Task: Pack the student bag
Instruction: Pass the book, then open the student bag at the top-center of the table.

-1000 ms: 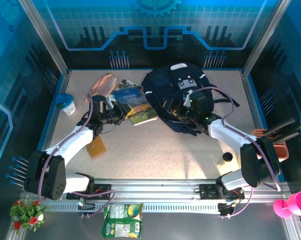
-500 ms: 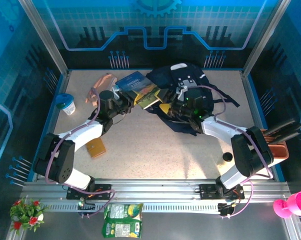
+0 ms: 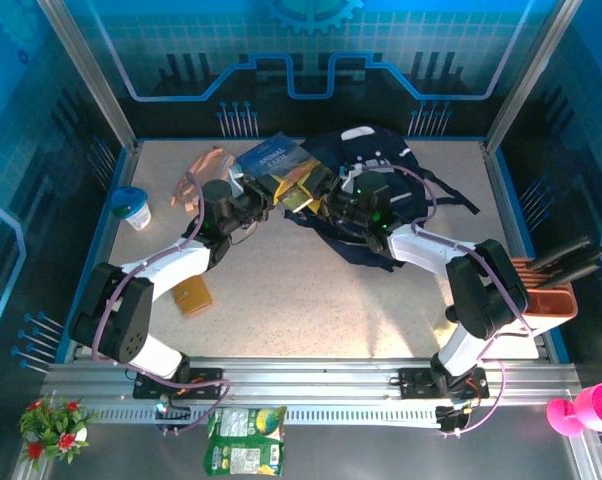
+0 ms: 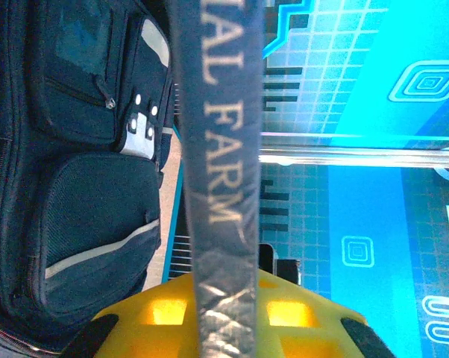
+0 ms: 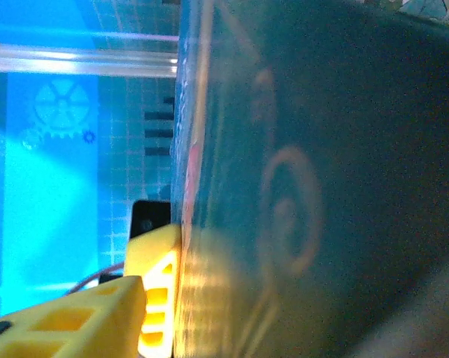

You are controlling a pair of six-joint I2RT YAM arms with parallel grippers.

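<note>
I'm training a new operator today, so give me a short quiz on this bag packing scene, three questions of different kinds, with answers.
1. Fill in: the spine of the book ends in the word ____.
2. The left pincer is: A open over a cup, B shut on the book, C resting on a pouch.
3. True or false: the book is held off the table, next to the bag.
Key: 1 FARM; 2 B; 3 true.
</note>
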